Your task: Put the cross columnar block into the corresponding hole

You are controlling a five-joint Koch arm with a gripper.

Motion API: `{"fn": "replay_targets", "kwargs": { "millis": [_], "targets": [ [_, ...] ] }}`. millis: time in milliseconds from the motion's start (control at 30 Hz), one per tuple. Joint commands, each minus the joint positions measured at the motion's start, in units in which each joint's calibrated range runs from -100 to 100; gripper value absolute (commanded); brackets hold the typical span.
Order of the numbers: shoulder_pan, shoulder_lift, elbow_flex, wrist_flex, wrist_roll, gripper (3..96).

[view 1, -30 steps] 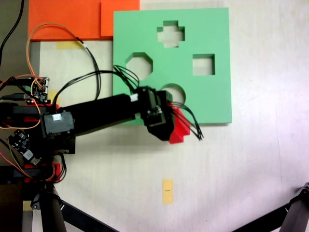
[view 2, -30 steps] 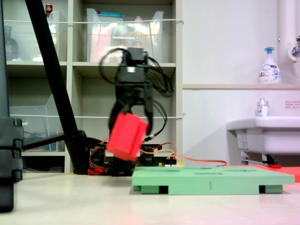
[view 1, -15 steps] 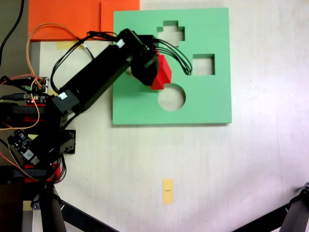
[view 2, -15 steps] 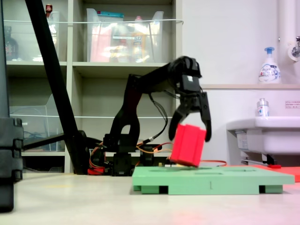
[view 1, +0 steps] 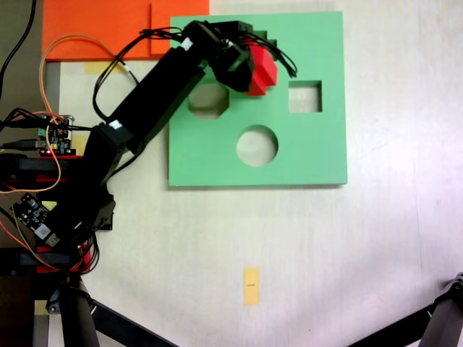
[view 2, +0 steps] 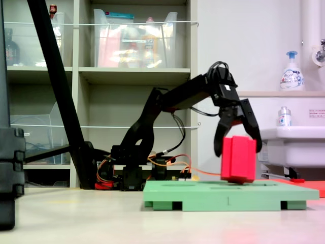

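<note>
Now gripper (view 2: 237,147) clamping cross columnar block (view 2: 238,158)

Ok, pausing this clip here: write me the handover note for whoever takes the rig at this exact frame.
Pincer: shut on the cross columnar block, holding it upright.
Block: over the far part of the green foam board, its lower end at or just above the board's top in the second exterior view.
Corresponding hole: hidden under block and pincer in the first exterior view; alignment cannot be confirmed.
Done: block picked up and carried over the board.
Left: align, lower in, release.
</note>
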Motion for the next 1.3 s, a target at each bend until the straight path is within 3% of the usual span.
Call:
{"fn": "replay_targets", "kwargs": {
  "millis": [33, 1000, 1167, 1300],
  "targets": [
    [0.9, 0.8, 2.1, 8.2, 0.7, 35.2],
    [2.3, 8.8, 3.7, 12.0, 1.8, 35.8],
    [1.9, 13.8, 3.7, 16.5, 1.8, 50.3],
    [1.4, 17.4, 3.8, 17.4, 1.8, 53.1]
  ]
}}
